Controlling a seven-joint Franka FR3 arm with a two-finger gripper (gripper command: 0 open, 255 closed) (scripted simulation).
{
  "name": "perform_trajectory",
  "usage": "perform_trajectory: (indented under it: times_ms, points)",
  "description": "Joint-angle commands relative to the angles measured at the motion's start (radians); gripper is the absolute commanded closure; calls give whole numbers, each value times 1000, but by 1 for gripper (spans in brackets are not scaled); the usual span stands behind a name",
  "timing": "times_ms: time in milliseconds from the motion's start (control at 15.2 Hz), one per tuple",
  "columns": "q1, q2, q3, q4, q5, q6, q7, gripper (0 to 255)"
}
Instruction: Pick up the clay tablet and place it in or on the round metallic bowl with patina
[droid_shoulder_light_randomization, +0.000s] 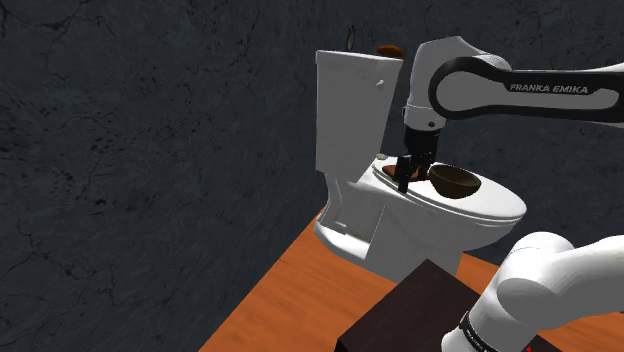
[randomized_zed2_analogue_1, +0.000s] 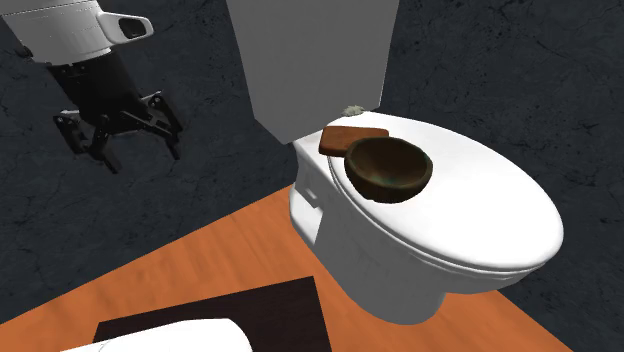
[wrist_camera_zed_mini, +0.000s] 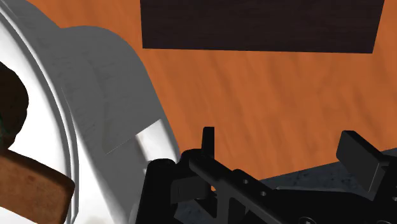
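A flat, rust-brown clay tablet (randomized_zed2_analogue_1: 352, 136) lies on a glossy white toilet lid (randomized_zed2_analogue_1: 480, 210) at centre frame, just up-left of a round, dark bowl (randomized_zed2_analogue_1: 390, 168) tinged green inside. At upper left the black gripper (randomized_zed2_analogue_1: 140, 156) hangs empty with its fingers spread. The wrist view shows orange wood-grain floor (wrist_camera_zed_mini: 254, 95) beneath it.

A shut white toilet lid (randomized_zed2_analogue_1: 480, 210) carried a dark round bowl (randomized_zed2_analogue_1: 390, 168) and, just beside it toward the tank (randomized_zed2_analogue_1: 310, 60), a flat brown tablet (randomized_zed2_analogue_1: 350, 137). A small grey lump (randomized_zed2_analogue_1: 352, 109) lay at the tank's foot. Below was an orange floor (randomized_zed2_analogue_1: 220, 260).
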Motion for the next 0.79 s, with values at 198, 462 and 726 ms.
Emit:
perform_trajectory:
  times_ms: [198, 462, 726]
  points:
    - [-31, 117, 56, 9, -75, 71, 69, 0]
    - [-81, 285, 122, 43, -195, 141, 181, 0]
    - [-131, 465, 174, 104, -342, 171, 311, 0]
